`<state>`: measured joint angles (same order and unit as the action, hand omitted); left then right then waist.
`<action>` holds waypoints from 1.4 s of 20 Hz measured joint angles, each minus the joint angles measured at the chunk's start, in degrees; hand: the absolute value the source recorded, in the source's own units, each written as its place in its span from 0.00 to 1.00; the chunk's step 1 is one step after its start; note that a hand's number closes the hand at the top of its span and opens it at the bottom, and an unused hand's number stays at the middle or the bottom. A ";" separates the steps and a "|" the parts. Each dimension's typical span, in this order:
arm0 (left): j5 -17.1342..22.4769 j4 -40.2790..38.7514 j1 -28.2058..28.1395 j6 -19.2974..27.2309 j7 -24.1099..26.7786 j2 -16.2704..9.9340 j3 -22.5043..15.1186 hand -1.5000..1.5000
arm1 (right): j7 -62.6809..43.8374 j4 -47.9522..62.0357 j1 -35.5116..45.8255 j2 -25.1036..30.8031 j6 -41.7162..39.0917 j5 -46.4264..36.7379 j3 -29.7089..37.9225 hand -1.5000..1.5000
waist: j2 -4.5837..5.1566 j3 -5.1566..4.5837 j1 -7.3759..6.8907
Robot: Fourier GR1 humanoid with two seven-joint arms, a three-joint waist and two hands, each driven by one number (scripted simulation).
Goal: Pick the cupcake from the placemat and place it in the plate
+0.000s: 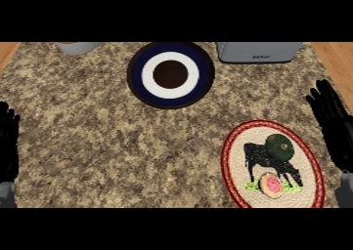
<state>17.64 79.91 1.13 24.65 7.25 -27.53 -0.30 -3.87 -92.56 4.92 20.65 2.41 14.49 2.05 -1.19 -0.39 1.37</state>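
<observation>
While round cupcake (pixel 271 184) sits, woven oval placemat (pixel 236 166) underneath.

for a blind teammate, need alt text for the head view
A cupcake and an avocado sit on an oval placemat at the counter's right; a dark blue plate lies farther back. Both black hands, left and right, rest open at the edges.

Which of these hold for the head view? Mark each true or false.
1. The cupcake lies on the placemat. True.
2. The plate already holds the cupcake. False: nothing lies on it.
3. The right hand is curled round the cupcake. False: its fingers are straight, beside the placemat.
4. The left hand rests open at the left edge. True.
5. A green avocado shares the placemat. True.
</observation>
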 measured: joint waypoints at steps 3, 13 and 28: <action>-0.22 0.56 0.77 -2.12 -1.14 0.07 -1.86 0.50 | 2.08 0.44 1.18 1.38 -7.67 3.40 -1.11 1.00 | 0.70 0.27 -0.70; 0.65 0.42 5.37 -10.01 -8.32 1.28 -9.51 0.50 | 25.51 8.46 1.92 7.35 -28.79 1.62 -2.47 0.00 | 1.69 0.62 -1.01; -0.16 -1.01 9.66 -12.66 -12.98 2.95 -10.03 0.50 | 52.32 24.51 2.75 19.95 -25.52 -23.62 -10.95 0.00 | 1.39 0.49 -1.88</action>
<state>17.47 78.90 10.79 11.99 -5.73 -24.58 -10.33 48.44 -68.05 7.67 40.59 -23.11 -9.12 -8.90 0.20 0.10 -0.51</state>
